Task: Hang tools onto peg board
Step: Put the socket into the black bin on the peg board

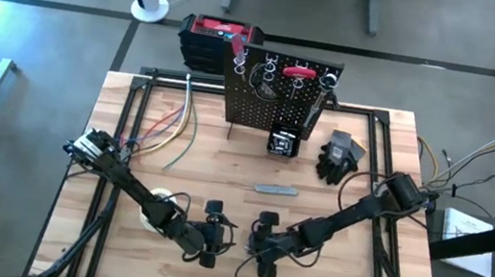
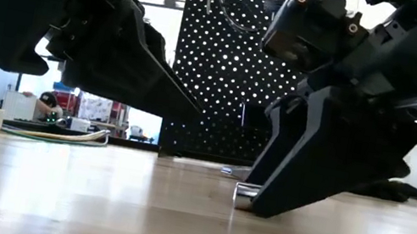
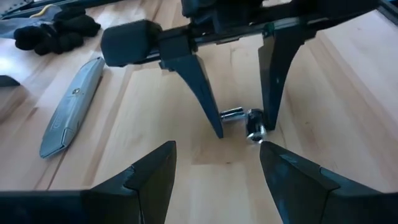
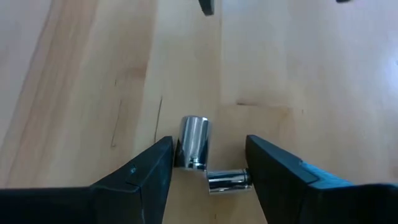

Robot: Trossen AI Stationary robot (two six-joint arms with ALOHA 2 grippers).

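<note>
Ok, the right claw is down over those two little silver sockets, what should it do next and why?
Probably close the right claw on one socket. Its open fingers straddle both, the other lying crosswise, so shifting first could avoid pinching both. The left claw waits nearby.

Wooden table (image 1: pixel 131 142). On it: 2 silvery sockets (image 4: pixel 196 142) between the right gripper (image 4: pixel 208 162) fingers, grey utility knife (image 1: pixel 276 189) beyond, black gloves (image 1: pixel 338 156) farther off, tape roll (image 1: pixel 158 211) beside left arm.
</note>
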